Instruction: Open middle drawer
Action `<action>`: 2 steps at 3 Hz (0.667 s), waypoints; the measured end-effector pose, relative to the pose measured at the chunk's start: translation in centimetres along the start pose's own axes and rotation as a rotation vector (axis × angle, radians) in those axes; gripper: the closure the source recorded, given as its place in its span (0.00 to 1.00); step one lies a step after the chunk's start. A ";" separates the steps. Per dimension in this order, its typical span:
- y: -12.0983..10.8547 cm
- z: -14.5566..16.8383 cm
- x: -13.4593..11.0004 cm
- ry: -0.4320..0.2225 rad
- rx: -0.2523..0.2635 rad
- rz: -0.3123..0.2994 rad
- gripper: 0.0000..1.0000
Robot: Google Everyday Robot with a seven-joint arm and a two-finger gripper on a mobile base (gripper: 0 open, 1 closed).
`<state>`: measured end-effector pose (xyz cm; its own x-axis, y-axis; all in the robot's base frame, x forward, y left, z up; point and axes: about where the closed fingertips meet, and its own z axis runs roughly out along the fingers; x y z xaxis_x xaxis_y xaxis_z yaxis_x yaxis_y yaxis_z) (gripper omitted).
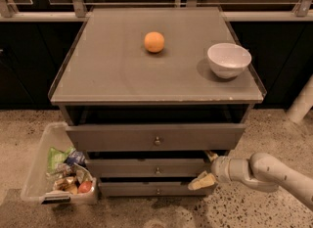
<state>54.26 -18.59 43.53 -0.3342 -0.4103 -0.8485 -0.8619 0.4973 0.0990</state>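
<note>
The grey cabinet has three drawers. The middle drawer [146, 167], with a small round knob [157, 171], is second from the top, below the taller top drawer [122, 138] and above the lowest drawer [142, 189]. My gripper [207, 169] reaches in from the right on a white arm and sits at the right end of the middle drawer front, with one finger above it and the cream finger [202, 181] below.
An orange [154, 41] and a white bowl [228, 59] rest on the cabinet top [112, 70]. A clear bin [36, 173] with snack packets stands on the speckled floor at the cabinet's left. A white post [302, 102] stands at the right.
</note>
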 end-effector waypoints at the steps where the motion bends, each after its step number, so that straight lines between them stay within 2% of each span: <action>1: 0.0 0.0 0.0 0.000 0.000 0.000 0.00; 2: 0.9 0.0 -0.1 0.050 -0.059 0.010 0.00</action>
<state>53.53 -18.10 43.72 -0.3605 -0.4440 -0.8203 -0.8788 0.4564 0.1392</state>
